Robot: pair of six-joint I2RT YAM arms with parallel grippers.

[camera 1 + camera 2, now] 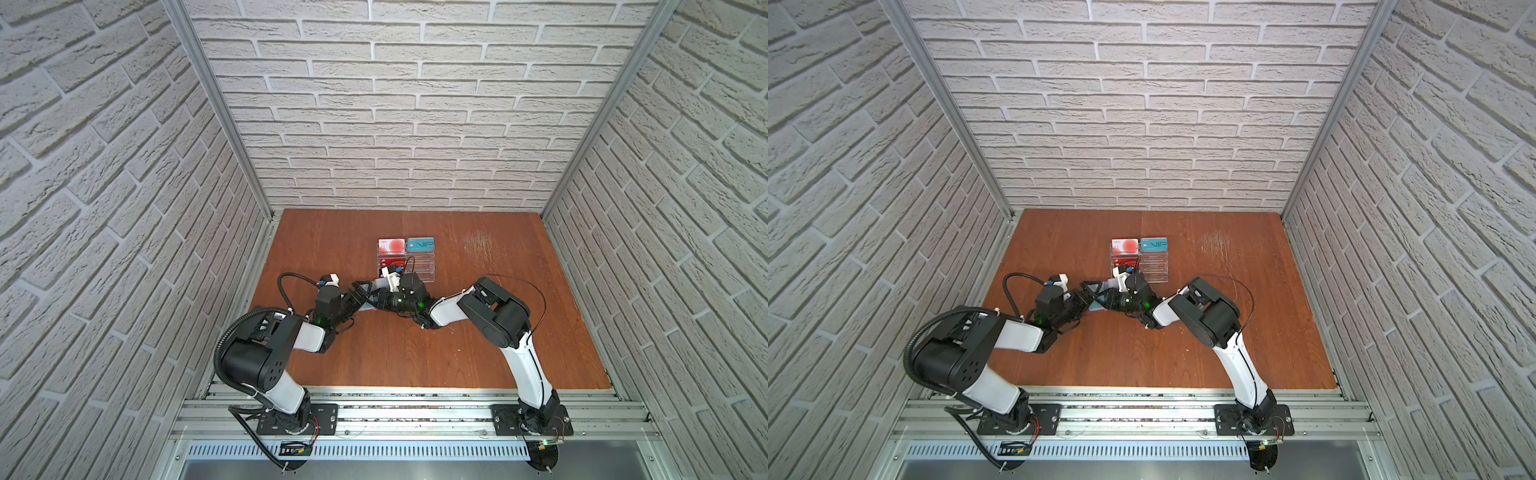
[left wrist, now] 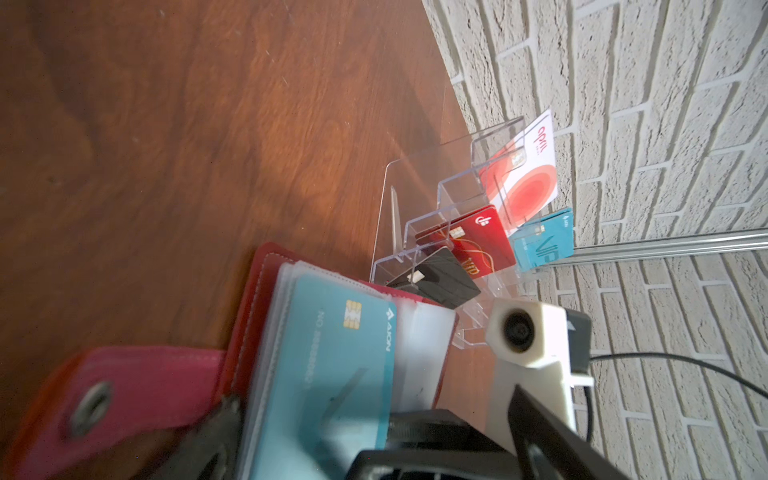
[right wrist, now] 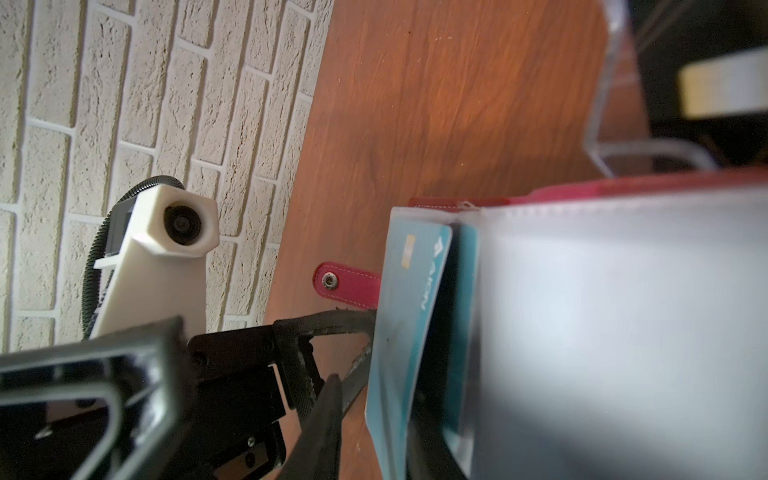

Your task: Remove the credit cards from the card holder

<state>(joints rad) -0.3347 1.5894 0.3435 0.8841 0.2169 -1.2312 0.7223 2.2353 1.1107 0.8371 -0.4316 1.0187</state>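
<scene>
Left wrist view: open left end effector (image 2: 372, 395) flanks card holder (image 2: 245, 316); right end effector (image 3: 386, 436) is open around teal card (image 2: 328, 357).

In the left wrist view the card holder (image 2: 245, 311) runs off the edge, and its snap tab (image 2: 124, 386) is blurred. In the right wrist view the sleeve pages (image 3: 602, 332) are a blur, and the right fingers (image 3: 328, 419) are open around the teal card (image 3: 411, 311). In both top views, at 7 o'clock from the clear stand (image 1: 419, 270), the arms' wrists (image 1: 405, 297) hide it.

A clear acrylic stand (image 1: 422, 269) (tiered) stands on the wooden table (image 1: 457, 353).
</scene>
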